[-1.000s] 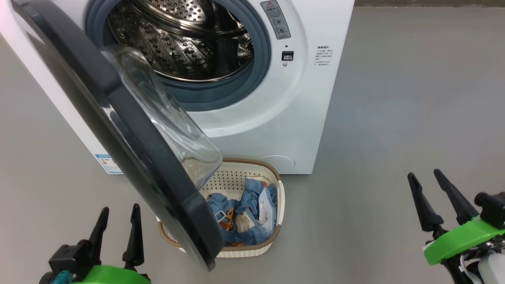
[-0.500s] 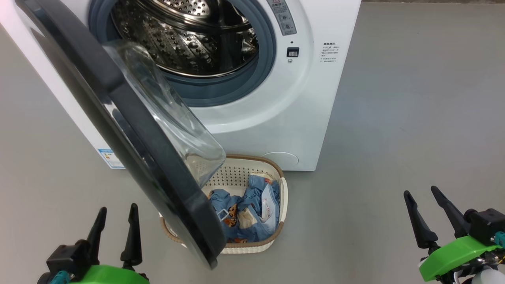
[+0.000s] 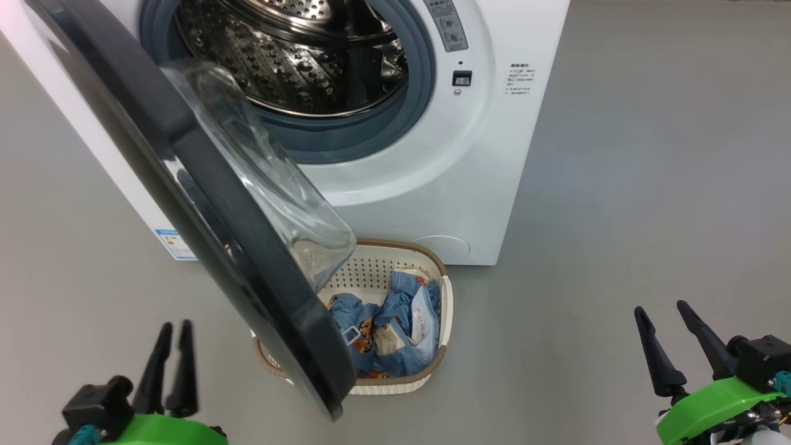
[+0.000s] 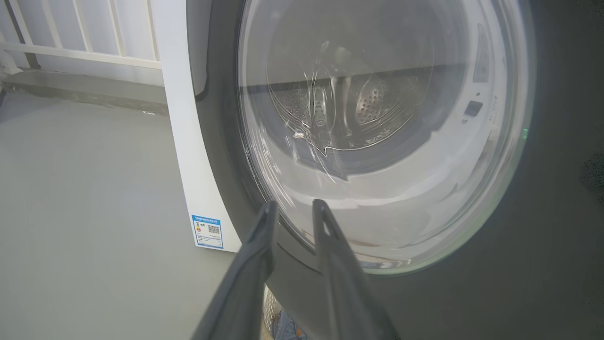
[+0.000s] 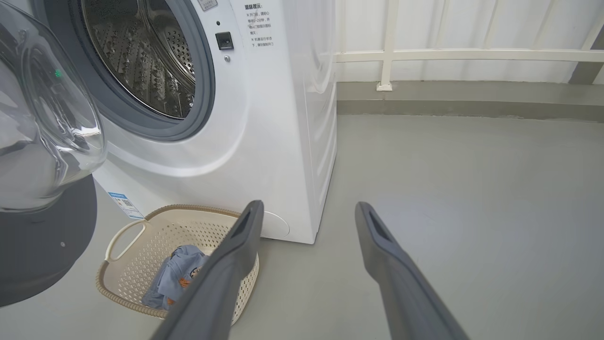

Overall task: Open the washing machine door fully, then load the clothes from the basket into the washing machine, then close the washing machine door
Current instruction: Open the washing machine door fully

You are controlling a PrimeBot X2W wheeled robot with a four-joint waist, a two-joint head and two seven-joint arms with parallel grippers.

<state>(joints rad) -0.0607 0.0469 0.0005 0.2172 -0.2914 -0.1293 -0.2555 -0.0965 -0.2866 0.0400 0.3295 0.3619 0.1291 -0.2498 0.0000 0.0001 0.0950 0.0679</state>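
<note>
Head view: since half a second ago, the left gripper (image 3: 175, 324) has drawn its two dark fingers closer, leaving a thin gap with nothing in it. The right gripper (image 3: 660, 307) is released as before, fingers well apart and empty. One washing machine (image 3: 469, 185) stands on the grey floor (image 3: 618, 185), its steel drum (image 3: 309, 55) exposed. Its one washing machine door (image 3: 204, 204) hangs partly open toward the viewer and hides the left half of the one basket (image 3: 446, 309), which sits on the floor just before the machine's front foot. The clothes (image 3: 389, 327) lie heaped at the basket's right end; how many garments cannot be told.

Left wrist view: the left gripper (image 4: 295, 204) points at the door's outer face (image 4: 542, 236), near its lower rim; contact is unclear. A blue label (image 4: 207, 231) marks the machine's bottom corner.

Right wrist view: the right gripper (image 5: 309, 205) hovers over bare floor, spread wide. The basket (image 5: 127, 231) and clothes (image 5: 181, 269) show partly behind its left finger. The door (image 5: 42, 245) is cut off at the edge.
</note>
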